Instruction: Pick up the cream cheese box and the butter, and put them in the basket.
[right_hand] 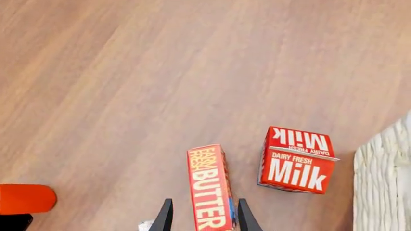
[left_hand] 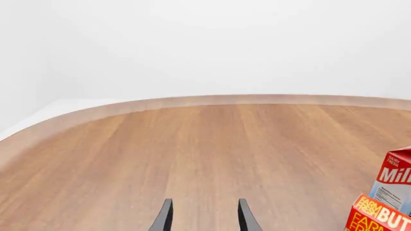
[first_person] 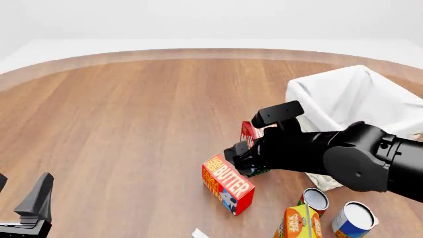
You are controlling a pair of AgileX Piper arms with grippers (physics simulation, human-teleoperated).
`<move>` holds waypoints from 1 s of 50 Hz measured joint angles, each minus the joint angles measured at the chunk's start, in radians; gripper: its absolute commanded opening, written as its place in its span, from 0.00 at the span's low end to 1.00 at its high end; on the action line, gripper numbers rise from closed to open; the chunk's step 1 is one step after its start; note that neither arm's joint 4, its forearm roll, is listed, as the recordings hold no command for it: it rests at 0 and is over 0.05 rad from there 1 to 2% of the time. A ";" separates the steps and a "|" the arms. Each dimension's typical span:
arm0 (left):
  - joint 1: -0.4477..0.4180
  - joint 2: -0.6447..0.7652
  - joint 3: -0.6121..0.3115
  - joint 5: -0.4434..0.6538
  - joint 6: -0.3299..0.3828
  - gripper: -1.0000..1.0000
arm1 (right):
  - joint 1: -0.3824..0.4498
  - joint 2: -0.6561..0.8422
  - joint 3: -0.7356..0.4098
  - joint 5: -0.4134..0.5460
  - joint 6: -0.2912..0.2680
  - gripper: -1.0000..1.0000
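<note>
Butter (right_hand: 209,187) is seen lying on the bench (first_person: 132,124), its near end framed between the spread fingers of the right hand (right_hand: 202,216), which are not closed on it. Just beside it the milk carton (right_hand: 297,161) is stood upright, near the basket (first_person: 360,106). Only white cloth lining is seen inside the basket. The left hand (left_hand: 204,217) is held open and empty over bare wood.

Right arm (first_person: 343,153) outstretched, fingers (right_hand: 165,217) parted; left gripper (first_person: 23,198) low, fingers apart.
</note>
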 measured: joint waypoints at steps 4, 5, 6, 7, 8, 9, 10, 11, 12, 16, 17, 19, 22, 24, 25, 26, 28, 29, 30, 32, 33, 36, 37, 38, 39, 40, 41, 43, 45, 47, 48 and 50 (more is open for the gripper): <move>0.000 0.000 0.000 0.000 0.000 1.00 | -0.002 0.005 0.018 -0.019 0.006 1.00; 0.000 0.000 0.000 0.000 0.000 1.00 | -0.001 0.010 0.024 -0.028 0.009 1.00; 0.000 0.000 0.000 0.000 0.000 1.00 | 0.000 0.015 0.030 -0.036 0.013 1.00; 0.000 0.000 0.000 0.000 0.000 1.00 | 0.001 0.020 0.035 -0.044 0.016 1.00; 0.000 0.000 0.000 0.000 0.000 1.00 | 0.001 0.027 0.039 -0.052 0.018 1.00; 0.000 0.000 0.000 0.000 0.000 1.00 | 0.000 0.032 0.044 -0.058 0.020 1.00; 0.000 0.000 0.000 0.000 0.000 1.00 | 0.000 0.038 0.048 -0.065 0.022 1.00; 0.000 0.000 0.000 0.000 0.000 1.00 | 0.001 0.044 0.052 -0.073 0.025 1.00; 0.000 0.000 0.000 0.000 0.000 1.00 | 0.001 0.050 0.056 -0.080 0.028 1.00; 0.000 0.000 0.000 0.000 0.000 1.00 | 0.002 0.070 0.070 -0.105 0.038 1.00; 0.000 0.000 0.000 0.000 0.000 1.00 | 0.002 0.074 0.073 -0.110 0.041 1.00; 0.000 0.000 0.000 0.000 0.000 1.00 | 0.002 0.081 0.078 -0.119 0.045 1.00; 0.000 0.000 0.000 0.000 0.000 1.00 | 0.003 0.091 0.084 -0.130 0.050 1.00; 0.000 0.000 0.000 0.000 0.000 1.00 | 0.003 0.097 0.088 -0.138 0.053 1.00; 0.000 0.000 0.000 0.000 0.000 1.00 | 0.003 0.100 0.089 -0.141 0.054 1.00; 0.000 0.000 0.000 0.000 0.000 1.00 | 0.003 0.103 0.091 -0.143 0.055 1.00; 0.000 0.000 0.000 0.000 0.000 1.00 | 0.003 0.107 0.093 -0.148 0.057 1.00; 0.000 0.000 0.000 0.000 0.000 1.00 | 0.004 0.109 0.095 -0.150 0.058 1.00; 0.000 0.000 0.000 0.000 0.000 1.00 | 0.004 0.111 0.096 -0.153 0.059 1.00; 0.000 0.000 0.000 0.000 0.000 1.00 | 0.005 0.115 0.098 -0.157 0.061 1.00; 0.000 0.000 0.000 0.000 0.000 1.00 | 0.006 0.118 0.099 -0.160 0.063 1.00; 0.000 0.000 0.000 0.000 0.000 1.00 | 0.008 0.124 0.103 -0.169 0.067 1.00; 0.000 0.000 0.000 0.000 0.000 1.00 | 0.008 0.127 0.105 -0.172 0.068 1.00; 0.000 0.000 0.000 0.000 0.000 1.00 | 0.009 0.129 0.107 -0.175 0.070 1.00; 0.000 0.000 0.000 0.000 0.000 1.00 | 0.009 0.131 0.109 -0.178 0.071 1.00; 0.000 0.000 0.000 0.000 0.000 1.00 | 0.010 0.132 0.111 -0.180 0.072 1.00; 0.000 0.000 0.000 0.000 0.000 1.00 | 0.010 0.134 0.112 -0.182 0.073 1.00; 0.000 0.000 0.000 0.000 0.000 1.00 | 0.012 0.137 0.115 -0.186 0.076 1.00; 0.000 0.000 0.000 0.000 0.000 1.00 | 0.013 0.139 0.118 -0.189 0.078 1.00; 0.000 0.000 0.000 0.000 0.000 1.00 | 0.015 0.142 0.120 -0.192 0.079 1.00; 0.000 0.000 0.000 0.000 0.000 1.00 | 0.016 0.142 0.121 -0.193 0.080 1.00; 0.000 0.000 0.000 0.000 0.000 1.00 | 0.017 0.145 0.123 -0.196 0.082 1.00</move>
